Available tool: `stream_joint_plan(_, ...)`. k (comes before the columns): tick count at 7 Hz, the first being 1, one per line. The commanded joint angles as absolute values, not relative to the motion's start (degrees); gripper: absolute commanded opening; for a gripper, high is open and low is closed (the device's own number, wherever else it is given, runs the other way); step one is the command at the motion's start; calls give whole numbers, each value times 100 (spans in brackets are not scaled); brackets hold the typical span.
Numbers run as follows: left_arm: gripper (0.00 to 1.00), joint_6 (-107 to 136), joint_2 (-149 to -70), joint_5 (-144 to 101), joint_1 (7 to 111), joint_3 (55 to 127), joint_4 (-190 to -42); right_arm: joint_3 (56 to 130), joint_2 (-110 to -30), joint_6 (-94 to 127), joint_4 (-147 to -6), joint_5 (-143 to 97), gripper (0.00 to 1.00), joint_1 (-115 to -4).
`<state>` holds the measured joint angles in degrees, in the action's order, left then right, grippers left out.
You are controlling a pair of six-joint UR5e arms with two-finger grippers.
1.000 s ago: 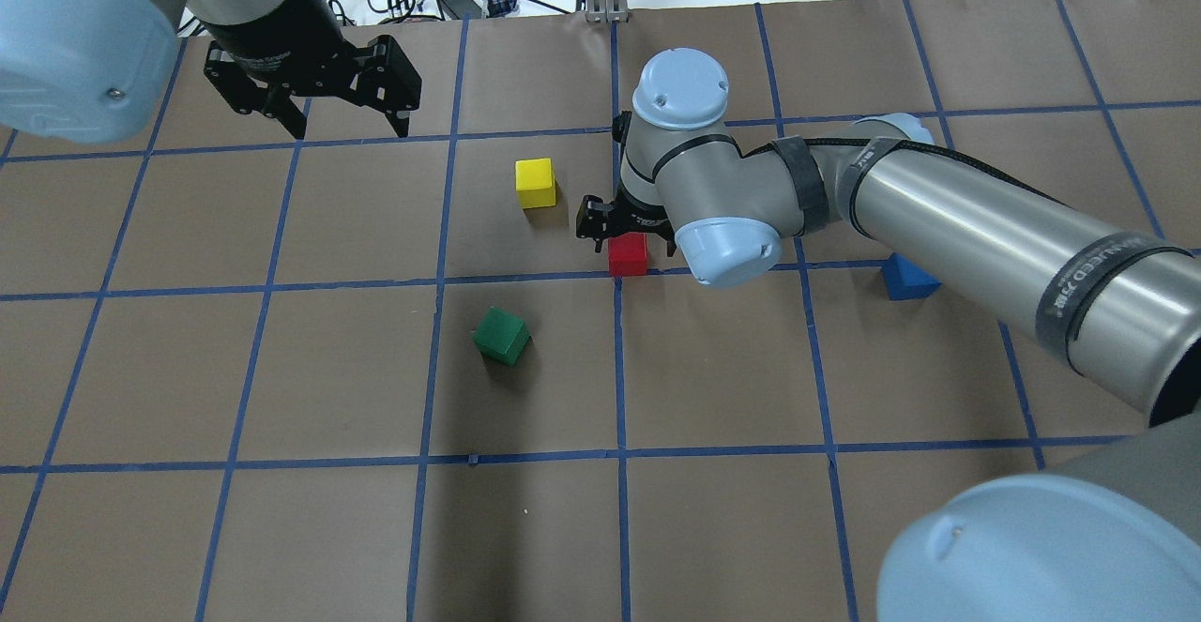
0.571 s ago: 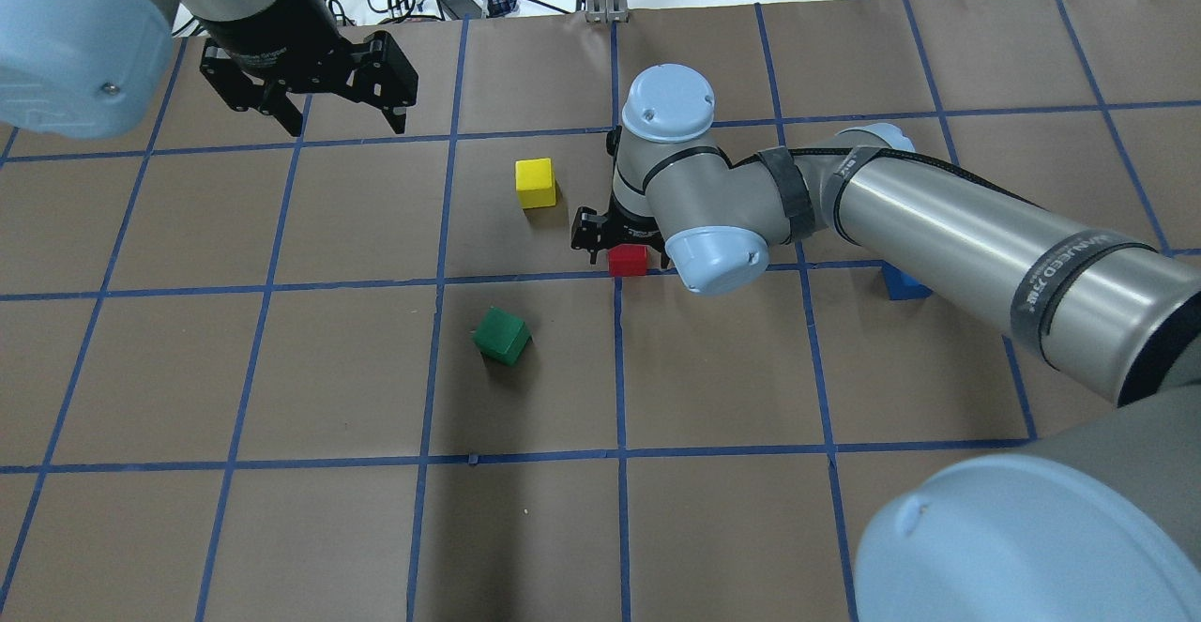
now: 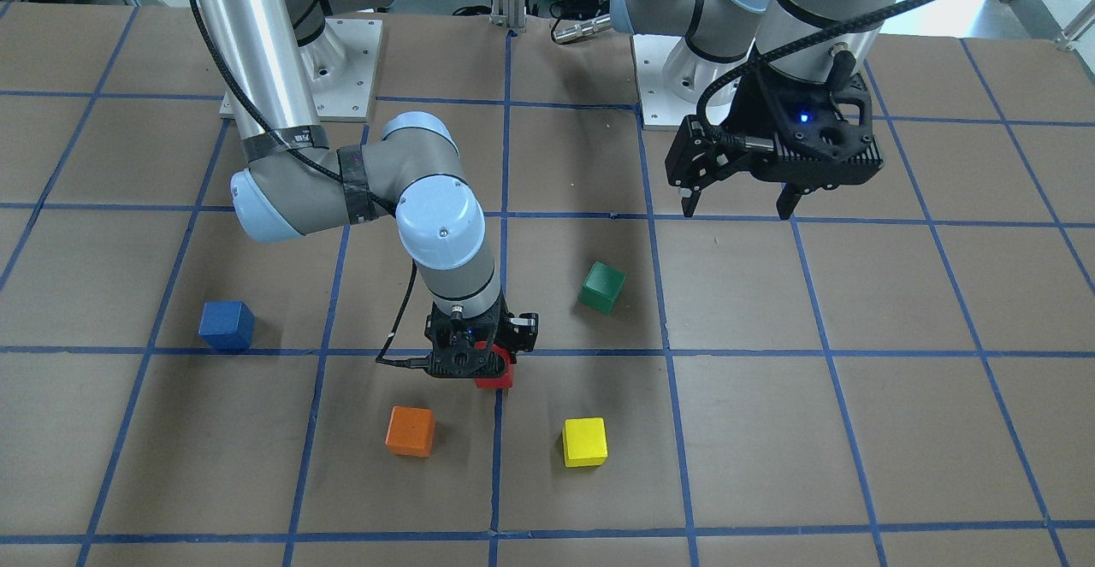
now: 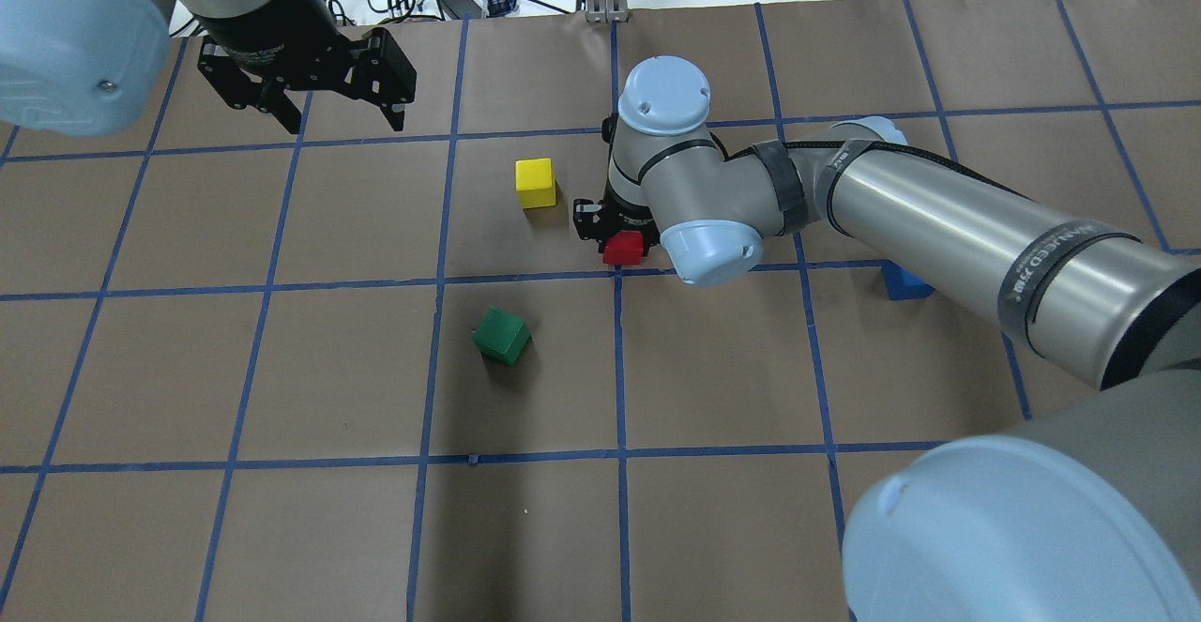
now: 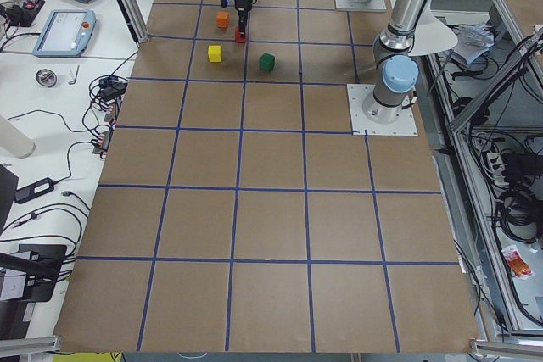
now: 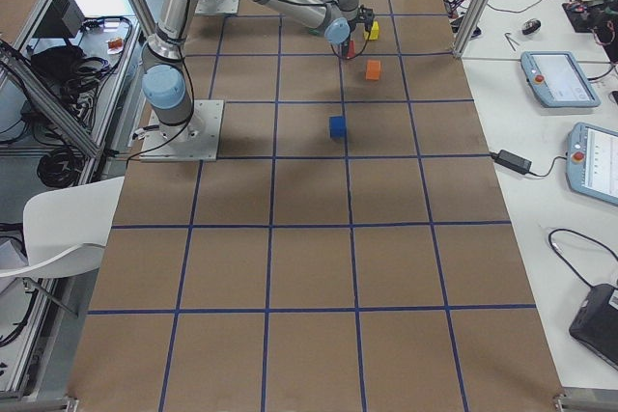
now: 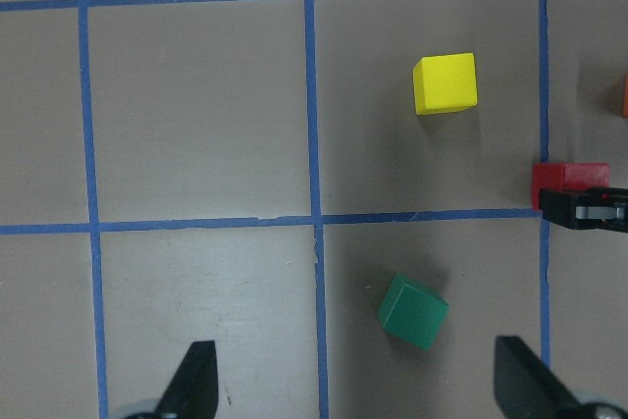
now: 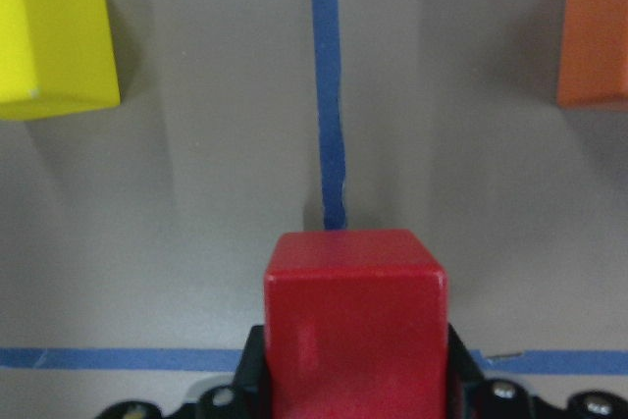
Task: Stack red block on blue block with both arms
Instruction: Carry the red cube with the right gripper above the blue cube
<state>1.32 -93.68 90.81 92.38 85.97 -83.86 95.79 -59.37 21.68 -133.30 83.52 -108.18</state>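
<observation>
Overhead exterior view: the right end effector [image 4: 623, 241] points straight down, its two fingers clamped on opposite sides of the red block [image 4: 623, 249]. The block sits close to a crossing of blue tape lines on the brown surface [image 4: 281, 378]. The right wrist-mounted view shows the same grip from close up. The red block [image 8: 355, 321] fills the lower middle of that picture, with black finger parts pressed against both of its flanks. I cannot tell from the pictures whether the block rests on the surface or hangs just clear of it.

Taking the red block as the landmark:
- The yellow cube [image 4: 536, 182] lies near it, toward the robot's left and a little farther from the robot.
- The green cube [image 4: 501, 336] lies on the same side but nearer the robot, turned at an angle to the grid.
- The blue block [image 4: 905, 280] lies well apart from it toward the robot's right, largely covered by the right arm's forearm. In the exterior front-facing view the blue block [image 3: 227, 325] shows whole and untouched.
- The orange cube [image 3: 410, 430] lies near the red block [image 3: 495, 376], on its far side from the robot and toward the robot's right.

The left end effector [image 4: 344, 122] hangs above the surface, well apart from the red block on the robot's left. Its fingers are spread wide and hold nothing.
</observation>
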Motion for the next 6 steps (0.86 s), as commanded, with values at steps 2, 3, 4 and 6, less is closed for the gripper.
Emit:
stream_joint_plan(2, 100, 132, -9369, 9088, 9246, 8596, -8385, 9204, -6299, 2162, -12487, 8411, 0, -10671)
stream_joint_plan(3, 100, 132, -9360, 9088, 9246, 8622, -8385, 9063, -6667, 2136, -11680, 8516, 0, -10400)
stream_joint_plan(4, 100, 132, -9369, 9097, 9246, 8587, -8385, 9035, -7019, 1997, -10993, 8595, 0, -9841)
stream_joint_plan(6, 100, 132, -9352, 9105, 9246, 8604, -8393, 9088, -7592, 902, -10085, 8639, 0, -8925)
